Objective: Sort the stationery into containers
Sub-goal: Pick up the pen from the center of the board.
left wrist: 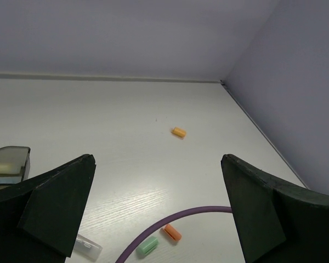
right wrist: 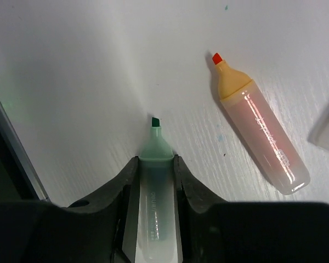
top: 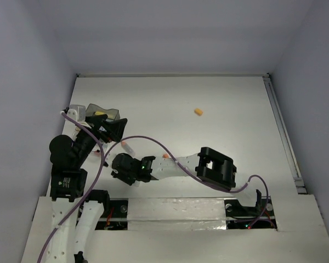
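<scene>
While right gripper [right wrist: 155, 167] clamps green highlighter [right wrist: 155, 145] | barrel print unreadable | left gripper [left wrist: 158, 164] spread wide

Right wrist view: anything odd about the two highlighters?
Both are uncapped. The green highlighter in the right gripper and the orange highlighter lying beside it show bare tips; a green cap-like piece and an orange cap-like piece lie loose on the table in the left wrist view.

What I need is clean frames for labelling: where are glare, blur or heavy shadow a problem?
Right wrist: sharp; a glare streak runs along the orange marker, the green marker is clear. Left wrist: the left gripper is dark and underlit, the table sharp. Top external: even light, but the orange stub is tiny.
</scene>
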Controlling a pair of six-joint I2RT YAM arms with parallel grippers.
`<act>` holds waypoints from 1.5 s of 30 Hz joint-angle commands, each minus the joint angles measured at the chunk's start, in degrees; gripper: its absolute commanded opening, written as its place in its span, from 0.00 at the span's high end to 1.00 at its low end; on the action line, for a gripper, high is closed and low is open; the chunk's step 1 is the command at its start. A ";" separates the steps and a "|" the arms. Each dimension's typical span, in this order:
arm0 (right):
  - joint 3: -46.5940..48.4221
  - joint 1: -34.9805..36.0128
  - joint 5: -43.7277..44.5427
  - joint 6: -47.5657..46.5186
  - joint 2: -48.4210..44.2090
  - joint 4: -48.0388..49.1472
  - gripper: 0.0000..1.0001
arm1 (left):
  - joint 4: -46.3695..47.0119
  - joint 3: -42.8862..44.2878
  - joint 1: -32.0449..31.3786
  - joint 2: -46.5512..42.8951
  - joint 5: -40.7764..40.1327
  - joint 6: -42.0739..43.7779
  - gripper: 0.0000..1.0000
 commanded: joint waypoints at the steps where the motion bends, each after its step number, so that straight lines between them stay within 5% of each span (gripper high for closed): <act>1: 1.24 0.70 1.88 -0.04 -1.57 -0.89 0.79 | 1.10 1.86 -0.34 -0.45 -2.46 0.46 0.01; 8: -7.80 0.00 6.71 5.49 -17.18 10.25 0.95 | 1.80 2.39 -0.34 0.16 -0.80 0.37 0.01; 17: -26.62 -12.29 9.97 16.12 -40.68 20.29 0.97 | 3.03 -4.80 -0.87 -0.54 1.92 -1.57 0.07; 19: -27.41 -15.01 10.58 17.27 -43.49 20.04 0.97 | 4.08 -8.22 -0.87 -0.63 4.47 -2.70 0.16; 20: -27.51 -15.55 10.85 17.89 -44.20 20.65 0.98 | 4.69 -9.55 -0.87 -0.80 5.52 -3.23 0.28; 23: -26.11 -16.69 12.34 19.12 -45.09 21.52 1.00 | 5.93 -12.55 -1.40 -1.50 8.25 -4.29 0.39; 30: -25.05 -16.70 10.85 22.38 -44.91 29.79 1.00 | 14.71 -17.20 -7.36 -0.36 10.11 -11.49 0.36; 40: -23.46 -16.70 9.36 22.38 -42.45 31.11 1.00 | 22.01 -16.95 -25.28 7.36 -4.03 -12.47 0.34; 45: -24.95 -16.70 8.39 22.29 -43.06 32.52 1.00 | 22.10 -15.37 -28.63 10.09 -12.28 -11.50 0.38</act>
